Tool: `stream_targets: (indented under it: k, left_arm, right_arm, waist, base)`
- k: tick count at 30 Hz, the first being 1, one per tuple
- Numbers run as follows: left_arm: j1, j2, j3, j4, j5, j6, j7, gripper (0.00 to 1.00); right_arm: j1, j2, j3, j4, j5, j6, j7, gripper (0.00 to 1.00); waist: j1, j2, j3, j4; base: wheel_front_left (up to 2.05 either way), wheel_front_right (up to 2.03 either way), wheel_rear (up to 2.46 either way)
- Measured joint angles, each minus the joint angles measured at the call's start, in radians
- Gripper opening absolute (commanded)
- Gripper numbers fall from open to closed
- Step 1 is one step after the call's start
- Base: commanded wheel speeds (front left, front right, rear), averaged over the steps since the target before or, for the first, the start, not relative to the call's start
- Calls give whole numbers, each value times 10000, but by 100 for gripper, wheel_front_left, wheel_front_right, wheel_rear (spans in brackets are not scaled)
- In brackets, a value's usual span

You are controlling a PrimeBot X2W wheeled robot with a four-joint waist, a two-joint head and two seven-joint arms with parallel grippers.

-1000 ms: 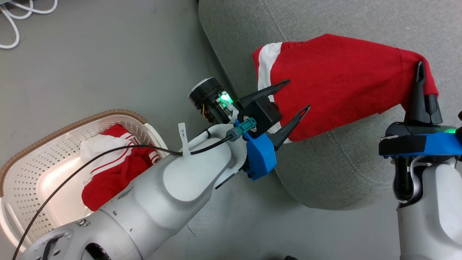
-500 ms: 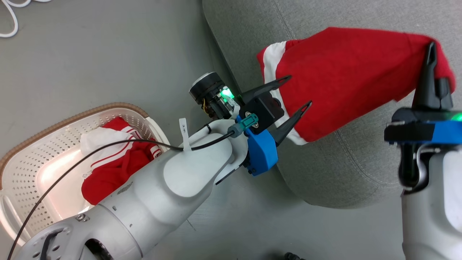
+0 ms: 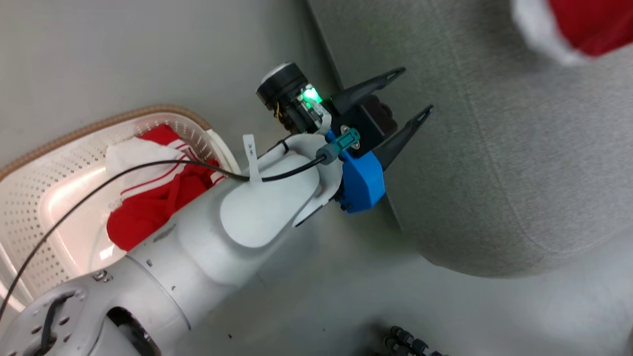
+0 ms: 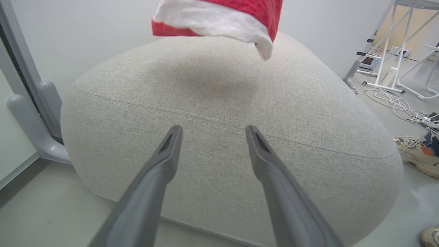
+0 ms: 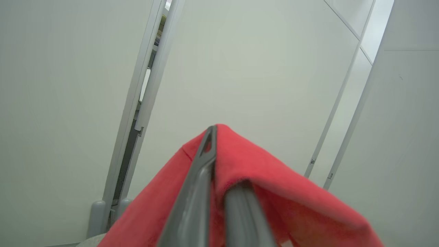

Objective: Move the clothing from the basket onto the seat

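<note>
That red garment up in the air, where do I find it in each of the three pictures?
Head view: the lifted red garment is in the top right corner, blurred, over the seat.
Left wrist view: top centre, hanging above the seat, beyond the open left fingers.
Right wrist view: lower centre, draped over the shut right fingers.
Shared landmark: the grey seat, under the garment in the head and left wrist views.

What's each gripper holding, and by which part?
Right gripper is shut on the red garment, pinching a plain red fold. Left gripper, open, holds nothing.
</note>
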Motion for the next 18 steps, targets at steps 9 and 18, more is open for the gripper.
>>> stream_targets:
  k: [9,18]
  left_arm:
    - [-807,316,-31,-353,276,88,376,100]
    - [-1419,439,-50,-828,520,188,550,100]
  right_arm:
    - [-1489,-2023,-1501,1139,359,0,0,0]
    - [-1592,-2867,-2454,2892,355,2,0,0]
  waist:
    - [1,1,1360,276]
    - [1,1,2613,640]
  base:
    - [0,0,0]
    - [0,0,0]
